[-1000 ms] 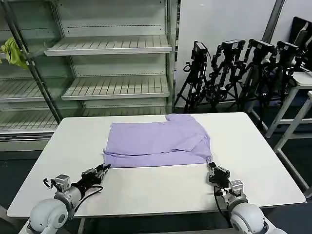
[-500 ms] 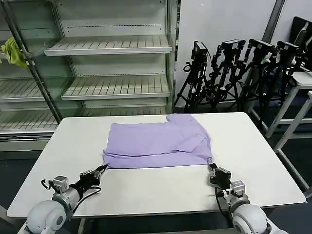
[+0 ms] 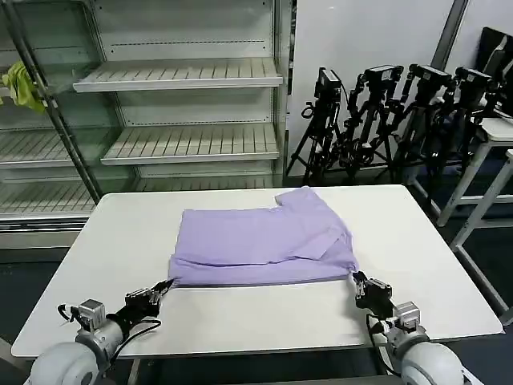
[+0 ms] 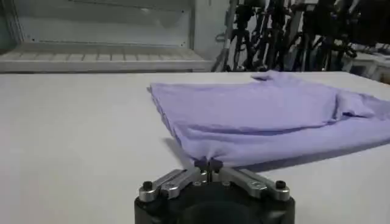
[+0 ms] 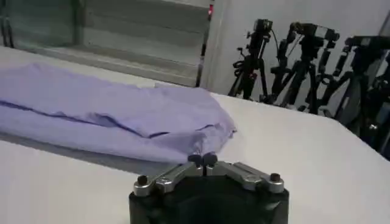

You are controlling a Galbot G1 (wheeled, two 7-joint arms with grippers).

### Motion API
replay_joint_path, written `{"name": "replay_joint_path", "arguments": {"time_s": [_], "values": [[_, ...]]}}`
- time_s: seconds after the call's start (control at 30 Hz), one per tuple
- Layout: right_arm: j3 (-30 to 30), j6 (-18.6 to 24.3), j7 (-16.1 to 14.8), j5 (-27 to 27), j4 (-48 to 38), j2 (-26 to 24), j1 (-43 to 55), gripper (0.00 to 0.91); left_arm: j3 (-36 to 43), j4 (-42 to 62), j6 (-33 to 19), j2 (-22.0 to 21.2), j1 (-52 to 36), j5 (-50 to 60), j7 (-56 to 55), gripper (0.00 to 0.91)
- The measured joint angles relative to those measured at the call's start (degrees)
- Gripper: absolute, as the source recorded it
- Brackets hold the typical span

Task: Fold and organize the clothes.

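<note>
Jaws are pinching together on both sides: the left gripper (image 4: 208,163) is clamping the near left corner of the T-shirt (image 3: 260,237), and the right gripper (image 5: 205,159) is clamping the near right corner. Both grippers are sitting low over the desk (image 3: 449,265) at its front edge, with the lavender shirt lying folded across the middle of the desk and its near hem stretching taut between them.

Risk from here, as I judge it: the fabric is thin and each grip is taking only a small pinch, so an uneven pull could be slipping a corner free or skewing the fold.

Compared with a second ago, both grippers are now sitting nearer the robot and wider apart, and the shirt's front edge is following, dragged toward the desk's near side.
</note>
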Motion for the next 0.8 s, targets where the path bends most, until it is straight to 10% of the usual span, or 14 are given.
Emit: {"name": "replay_joint_path", "arguments": {"time_s": [0.8], "values": [[17.4,1.2,3.3,-5.4,11.7,-6.5,-33.8,0.000,-10.2,-14.3,0.1,-0.7,24.3,2.1,-0.1,0.071]]}}
